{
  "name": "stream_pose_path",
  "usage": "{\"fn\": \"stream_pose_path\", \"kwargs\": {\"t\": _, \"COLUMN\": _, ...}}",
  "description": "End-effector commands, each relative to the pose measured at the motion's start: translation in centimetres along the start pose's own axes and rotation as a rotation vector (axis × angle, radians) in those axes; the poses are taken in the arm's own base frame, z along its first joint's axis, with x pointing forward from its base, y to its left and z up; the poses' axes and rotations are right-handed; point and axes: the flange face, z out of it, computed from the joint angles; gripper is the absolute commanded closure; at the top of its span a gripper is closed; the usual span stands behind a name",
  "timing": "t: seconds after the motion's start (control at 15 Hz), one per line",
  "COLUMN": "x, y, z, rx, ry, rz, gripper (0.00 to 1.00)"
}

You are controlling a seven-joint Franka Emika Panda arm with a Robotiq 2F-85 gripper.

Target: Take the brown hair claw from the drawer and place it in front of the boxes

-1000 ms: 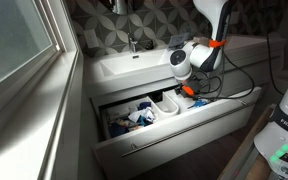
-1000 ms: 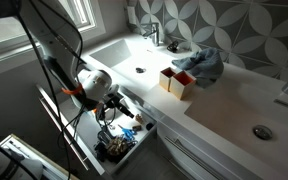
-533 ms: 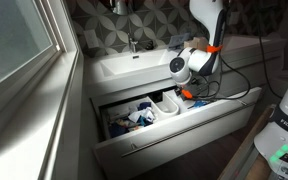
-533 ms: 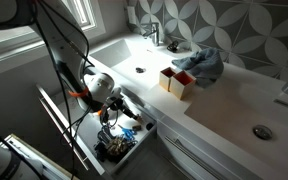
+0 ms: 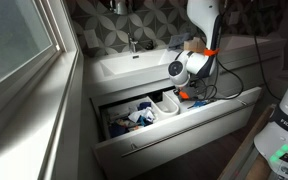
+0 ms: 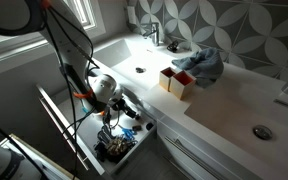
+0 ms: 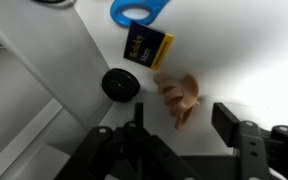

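In the wrist view the brown hair claw (image 7: 178, 94) lies on the white floor of a drawer bin. My gripper (image 7: 184, 123) is open above it, one finger to each side, and the claw sits just ahead of the gap between the fingertips. In both exterior views the gripper (image 5: 191, 94) (image 6: 123, 112) reaches down into the open white drawer (image 5: 180, 128) (image 6: 76, 140) under the sink counter. The claw is too small to make out there. The red and tan boxes (image 6: 177, 82) stand on the counter.
A blue scissors handle (image 7: 139, 10), a dark blue and yellow packet (image 7: 147, 46) and a black round lid (image 7: 119, 84) lie near the claw. Blue and dark clutter (image 5: 134, 116) fills another bin. A blue cloth (image 6: 203, 64) lies behind the boxes, with sink basins (image 5: 134, 66) (image 6: 261, 131) on the counter.
The wrist has shifted a little further over the drawer and lower into it. The drawer contents have not moved.
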Motion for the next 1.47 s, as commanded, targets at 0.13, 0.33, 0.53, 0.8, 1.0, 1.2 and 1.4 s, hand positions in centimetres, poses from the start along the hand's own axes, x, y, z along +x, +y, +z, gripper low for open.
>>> {"fn": "stream_pose_path", "kwargs": {"t": 0.13, "x": 0.3, "y": -0.1, "z": 0.8, "rx": -0.012, "ry": 0.031, "rz": 0.053, "gripper": 0.39}}
{"fn": "stream_pose_path", "kwargs": {"t": 0.33, "x": 0.2, "y": 0.0, "z": 0.5, "rx": -0.01, "ry": 0.029, "rz": 0.058, "gripper": 0.42}}
{"fn": "stream_pose_path", "kwargs": {"t": 0.53, "x": 0.2, "y": 0.0, "z": 0.2, "rx": -0.005, "ry": 0.033, "rz": 0.055, "gripper": 0.52}}
{"fn": "stream_pose_path", "kwargs": {"t": 0.8, "x": 0.4, "y": 0.0, "z": -0.3, "rx": 0.001, "ry": 0.044, "rz": 0.062, "gripper": 0.53}}
{"fn": "stream_pose_path", "kwargs": {"t": 1.0, "x": 0.6, "y": 0.1, "z": -0.8, "rx": 0.008, "ry": 0.052, "rz": 0.068, "gripper": 0.54}}
{"fn": "stream_pose_path", "kwargs": {"t": 1.2, "x": 0.6, "y": 0.1, "z": -0.9, "rx": 0.011, "ry": 0.057, "rz": 0.067, "gripper": 0.54}}
{"fn": "stream_pose_path", "kwargs": {"t": 1.4, "x": 0.6, "y": 0.0, "z": -0.9, "rx": 0.01, "ry": 0.059, "rz": 0.066, "gripper": 0.64}}
